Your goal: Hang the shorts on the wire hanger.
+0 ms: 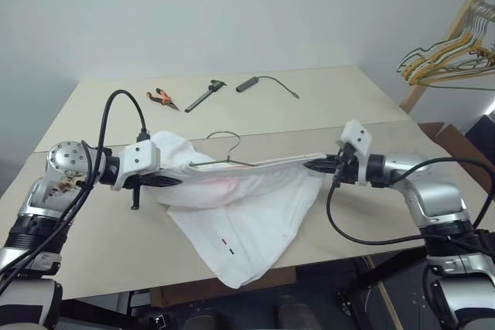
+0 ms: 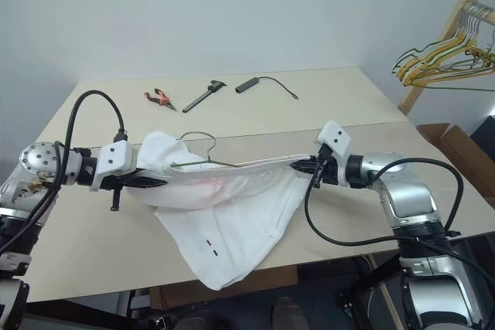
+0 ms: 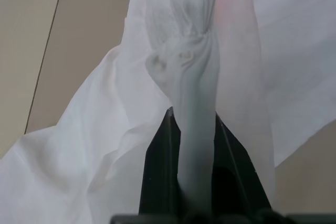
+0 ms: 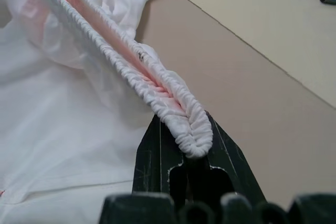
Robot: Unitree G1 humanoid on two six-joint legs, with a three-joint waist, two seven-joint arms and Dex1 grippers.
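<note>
Two pincers hold the shorts (image 1: 240, 214) stretched above the table (image 1: 325, 106): the left pincer (image 1: 174, 182) is clamped on the waistband at 9 o'clock, the right pincer (image 1: 313, 165) is clamped on it at 3 o'clock. The wire hanger (image 1: 224, 152) sits at the waistband, its hook rising toward 12 o'clock. Cloth drapes toward 6 o'clock over the table edge.

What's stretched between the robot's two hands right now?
The shorts' gathered waistband, pulled taut from the left hand to the right hand, with the wire hanger just behind it, in the left eye view.
</note>
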